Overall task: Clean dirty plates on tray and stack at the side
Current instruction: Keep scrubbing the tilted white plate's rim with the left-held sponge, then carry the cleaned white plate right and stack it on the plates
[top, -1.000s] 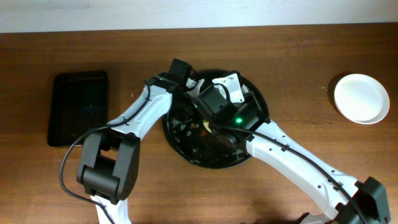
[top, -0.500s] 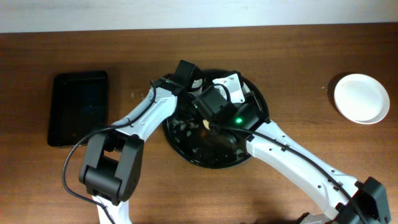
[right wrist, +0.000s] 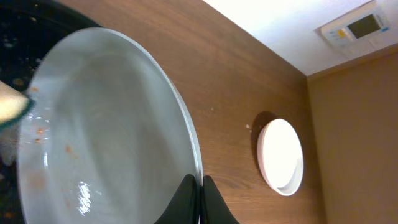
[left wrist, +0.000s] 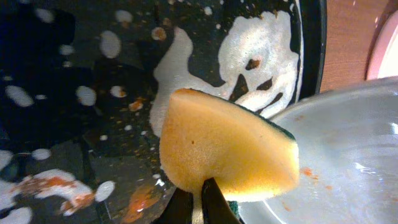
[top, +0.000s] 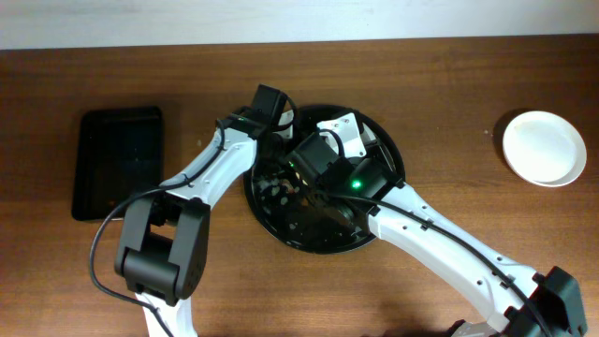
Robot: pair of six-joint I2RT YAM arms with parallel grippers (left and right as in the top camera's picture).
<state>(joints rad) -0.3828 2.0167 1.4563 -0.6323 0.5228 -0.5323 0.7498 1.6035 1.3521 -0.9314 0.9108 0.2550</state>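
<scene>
The round black tray [top: 281,227] sits mid-table, its nearer floor dotted with foam flecks and orange-red crumbs [left wrist: 142,200]. Both arms reach in from the near edge and meet over the far half of the tray.

The left gripper [left wrist: 198,196] comes from the left. Its two dark fingers are pinched almost together on the near edge of a yellow sponge [left wrist: 227,152], which has a thin green scouring layer on its right side. The sponge's right corner lies against the held plate [left wrist: 339,158], a pale, wet dish with a few orange specks, just right of the gripper. Farther off, a white patch of lather [left wrist: 255,53] spreads over the tray floor up to its rim.

The right gripper [right wrist: 199,188] comes from the near right. Its fingers are closed tight on the held plate's rim, one on each face, and the plate is tipped up on edge over the tray.

A second plate [top: 544,148], white and clean, rests on the wooden table [top: 449,89] at the far right, well apart from both grippers. A black rectangular tray [top: 119,161] lies far left.
</scene>
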